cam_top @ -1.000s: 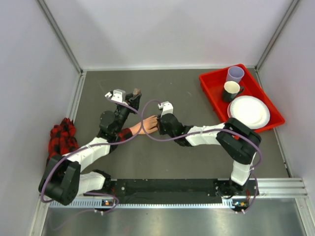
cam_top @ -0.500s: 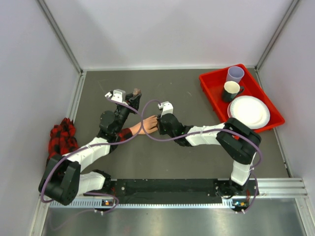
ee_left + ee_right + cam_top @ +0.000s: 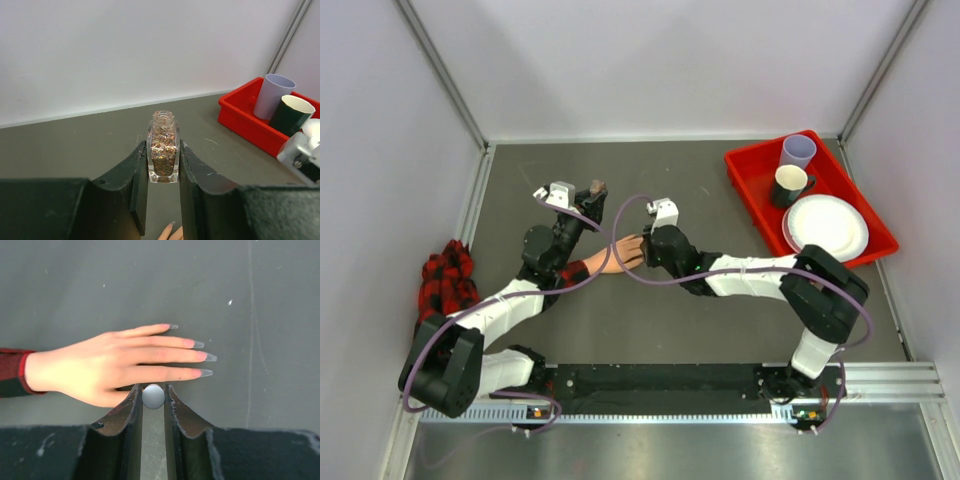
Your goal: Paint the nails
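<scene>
Left gripper (image 3: pixel 162 150) is clamping a small square clear-glass bottle of coppery glitter polish (image 3: pixel 163 156), uncapped and upright, with the jaws narrowed to the bottle's width. Right gripper (image 3: pixel 152 390) is pinching a small round silver-grey knob (image 3: pixel 153 396), its fingers drawn nearly together around it. Both arms are reaching out over the dark grey table (image 3: pixel 670 170) and meeting near its middle. Over at the far right, the red plastic tray (image 3: pixel 748 166) is carrying a round white plate (image 3: pixel 826 226), a lavender cup (image 3: pixel 798 151) and a dark cup with a pale inside (image 3: pixel 788 185). The peach-coloured mannequin hand (image 3: pixel 95 370) is lying flat, back upward, just in front of the right gripper, with a red-and-black plaid sleeve (image 3: pixel 11 374) showing at its wrist and the fingers stretching away from it. The knob is sitting just beside the hand's near edge. The long, pointed nails (image 3: pixel 210 357) are resting at the fingertips, low against the table and apart from the right gripper's fingers
</scene>
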`<state>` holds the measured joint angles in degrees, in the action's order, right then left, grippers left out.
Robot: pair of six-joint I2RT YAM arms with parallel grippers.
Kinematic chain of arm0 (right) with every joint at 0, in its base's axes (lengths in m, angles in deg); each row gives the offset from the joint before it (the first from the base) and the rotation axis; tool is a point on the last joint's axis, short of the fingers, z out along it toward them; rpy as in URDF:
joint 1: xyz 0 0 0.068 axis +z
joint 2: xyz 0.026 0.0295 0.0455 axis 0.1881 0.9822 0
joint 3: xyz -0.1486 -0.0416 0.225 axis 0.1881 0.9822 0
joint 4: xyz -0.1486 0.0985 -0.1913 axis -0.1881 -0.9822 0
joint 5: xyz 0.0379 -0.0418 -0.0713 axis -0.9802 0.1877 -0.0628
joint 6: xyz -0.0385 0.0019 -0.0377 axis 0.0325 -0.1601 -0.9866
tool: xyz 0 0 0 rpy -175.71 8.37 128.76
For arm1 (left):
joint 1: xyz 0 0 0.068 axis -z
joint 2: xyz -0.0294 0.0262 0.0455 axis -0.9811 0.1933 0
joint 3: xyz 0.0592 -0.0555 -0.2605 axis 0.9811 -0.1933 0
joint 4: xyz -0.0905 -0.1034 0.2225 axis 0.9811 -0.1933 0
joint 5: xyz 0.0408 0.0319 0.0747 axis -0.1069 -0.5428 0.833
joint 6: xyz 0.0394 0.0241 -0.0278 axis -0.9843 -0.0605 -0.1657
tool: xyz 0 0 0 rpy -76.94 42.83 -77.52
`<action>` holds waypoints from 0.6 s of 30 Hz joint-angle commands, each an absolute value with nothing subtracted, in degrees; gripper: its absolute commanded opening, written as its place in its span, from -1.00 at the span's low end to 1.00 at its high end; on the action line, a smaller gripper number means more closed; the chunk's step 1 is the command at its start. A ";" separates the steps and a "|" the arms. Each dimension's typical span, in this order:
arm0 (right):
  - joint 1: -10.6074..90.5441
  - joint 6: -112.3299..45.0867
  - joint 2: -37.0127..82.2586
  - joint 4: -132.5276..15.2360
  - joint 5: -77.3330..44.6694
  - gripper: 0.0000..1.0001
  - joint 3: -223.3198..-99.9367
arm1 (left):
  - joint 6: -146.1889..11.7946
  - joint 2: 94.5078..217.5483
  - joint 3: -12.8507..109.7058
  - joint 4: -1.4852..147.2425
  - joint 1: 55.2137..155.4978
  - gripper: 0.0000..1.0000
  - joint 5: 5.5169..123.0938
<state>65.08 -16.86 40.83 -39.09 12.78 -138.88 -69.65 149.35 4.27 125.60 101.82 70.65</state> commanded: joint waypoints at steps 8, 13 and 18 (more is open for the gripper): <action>65.77 -14.86 22.50 -54.78 19.25 -1.00 -134.86 | -65.34 145.40 7.54 123.69 101.62 -1.00 68.53; 65.69 -16.26 7.57 -68.66 18.30 -1.00 -132.58 | -61.29 142.33 12.64 111.86 101.62 -1.00 61.25; 64.72 -19.95 -3.69 -80.17 11.10 -1.00 -135.12 | -58.92 142.84 21.49 96.90 101.71 -1.00 41.44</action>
